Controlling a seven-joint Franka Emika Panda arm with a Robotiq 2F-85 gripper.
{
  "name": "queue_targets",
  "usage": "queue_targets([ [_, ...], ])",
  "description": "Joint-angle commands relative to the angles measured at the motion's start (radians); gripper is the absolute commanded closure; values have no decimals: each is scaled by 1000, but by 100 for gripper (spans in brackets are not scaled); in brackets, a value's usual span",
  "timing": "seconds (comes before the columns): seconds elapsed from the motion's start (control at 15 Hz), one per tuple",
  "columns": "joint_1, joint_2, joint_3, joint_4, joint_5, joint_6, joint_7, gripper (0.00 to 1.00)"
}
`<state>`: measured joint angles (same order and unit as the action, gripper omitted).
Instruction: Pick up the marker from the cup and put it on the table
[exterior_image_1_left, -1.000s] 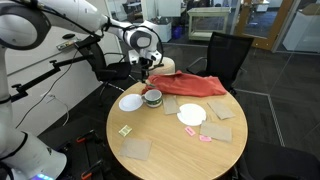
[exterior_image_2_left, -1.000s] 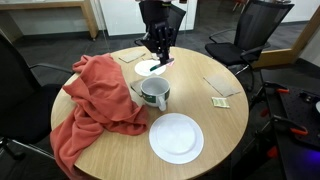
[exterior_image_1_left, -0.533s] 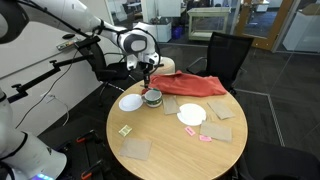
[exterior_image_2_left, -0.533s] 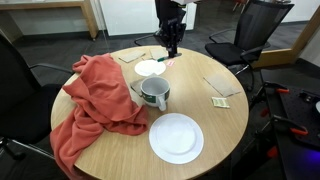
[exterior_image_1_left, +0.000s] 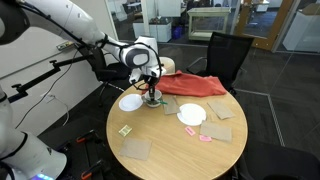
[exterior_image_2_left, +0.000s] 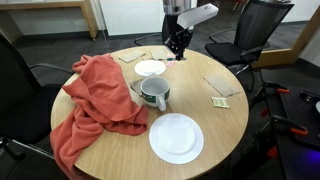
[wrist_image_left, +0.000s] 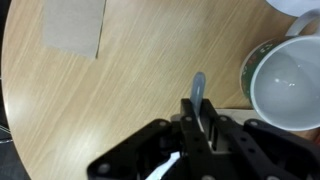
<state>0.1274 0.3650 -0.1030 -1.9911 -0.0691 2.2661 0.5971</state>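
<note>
The cup stands near the middle of the round tan table, next to a red cloth. In the wrist view the cup is empty, at the right edge. My gripper hangs over bare table top at the far side, apart from the cup, and is shut on the marker. The marker is a thin greyish stick poking out between the fingers and held roughly level over the wood. In an exterior view the gripper is low over the table and partly hides the cup.
A red cloth is draped over the table's side. Two white plates lie on the top, with a yellow-green scrap and square coasters. Black chairs stand behind.
My gripper has moved away from above the cup and small plate, across to bare table, and come lower, with the marker still in it.
</note>
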Motion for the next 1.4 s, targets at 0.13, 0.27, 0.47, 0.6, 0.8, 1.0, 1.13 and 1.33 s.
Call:
queue_targets([
  [0.13, -3, 73, -20, -20, -23, 94, 65, 97],
  [0.27, -3, 111, -21, -14, -9, 115, 73, 97],
  [0.47, -4, 168, -20, 1, 12, 127, 67, 97],
  [0.6, -2, 197, -22, 6, 18, 141, 64, 97],
  [0.8, 2, 223, -27, 9, 15, 150, 52, 97],
  [1.0, 11, 214, -34, -2, 4, 155, 55, 60],
  [1.13, 16, 186, -40, -26, -1, 174, 62, 45],
  [1.33, 22, 128, -48, -67, -4, 215, 67, 23],
])
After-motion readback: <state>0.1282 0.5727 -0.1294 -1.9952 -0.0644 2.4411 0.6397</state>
